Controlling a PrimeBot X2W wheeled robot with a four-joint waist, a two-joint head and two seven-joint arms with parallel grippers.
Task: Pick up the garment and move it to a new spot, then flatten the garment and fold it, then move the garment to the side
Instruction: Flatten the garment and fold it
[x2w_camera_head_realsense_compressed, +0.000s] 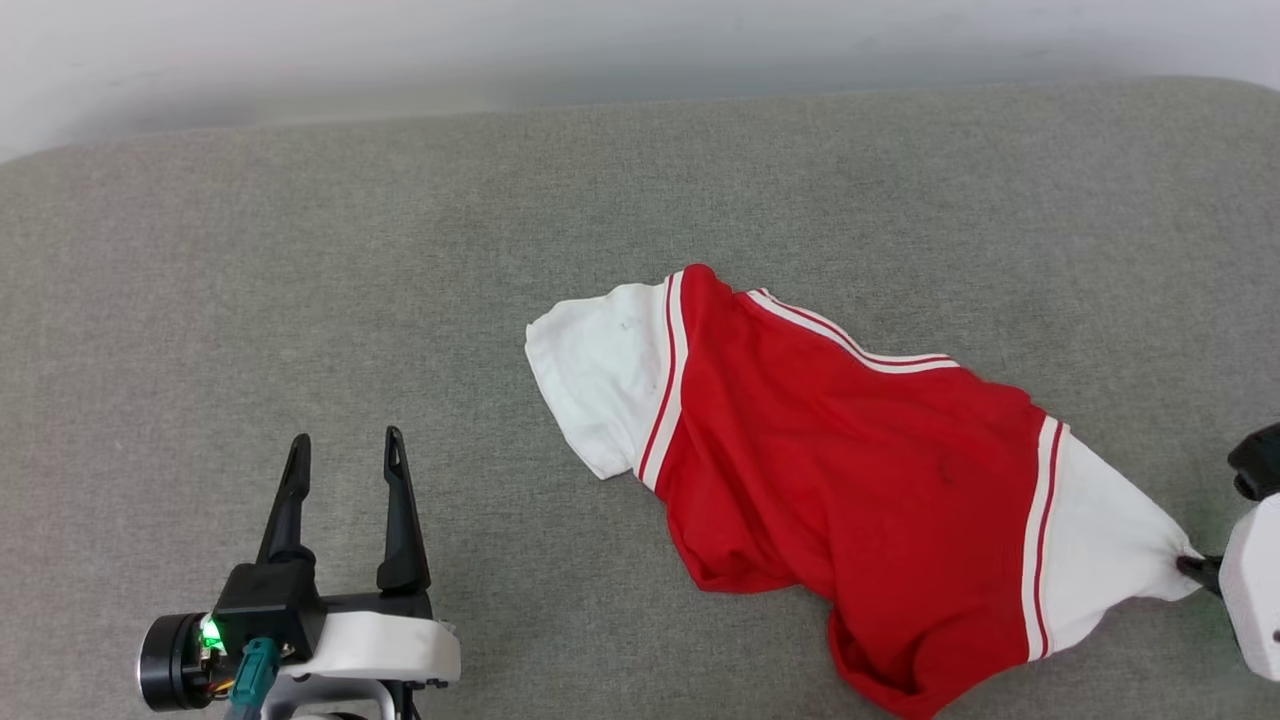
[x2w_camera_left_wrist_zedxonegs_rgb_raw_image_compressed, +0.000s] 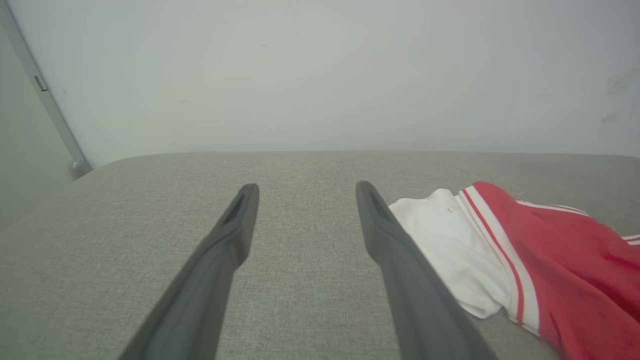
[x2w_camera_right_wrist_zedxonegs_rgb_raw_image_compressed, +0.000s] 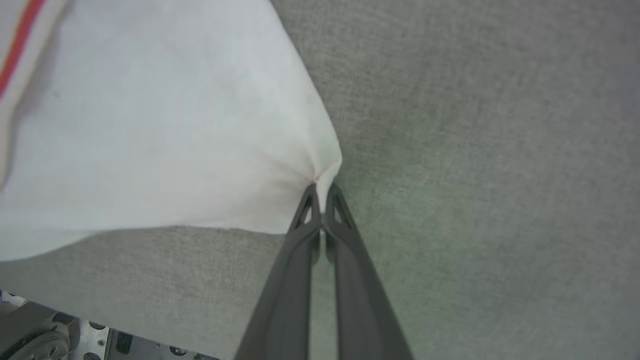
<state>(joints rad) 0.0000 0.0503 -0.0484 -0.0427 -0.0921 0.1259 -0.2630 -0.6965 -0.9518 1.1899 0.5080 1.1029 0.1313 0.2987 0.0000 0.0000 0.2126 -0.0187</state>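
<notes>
**Head view.**
- Shirt: red with white sleeves, lying rumpled and slantwise on the bench. It runs from the bench's middle toward its near right edge.
- Right gripper: at the right edge, pinched tight on the tip of one sleeve. The cloth draws to a point there, so we judge this hold is meant for tugging at the shirt where it lies.
- Left gripper: fingers spread wide and holding nothing, over the near left of the bench, well apart from the shirt. We take it to be waiting.

**Left wrist view.**
- Left gripper: wide, over bare bench.
- Shirt: off to one side.

**Right wrist view.**
- Right gripper: closed on the sleeve, with the cloth puckered at its tips.
- Bench: beneath the gripper.

**Containers.** We enter none; the bench alone carries the shirt.
</notes>
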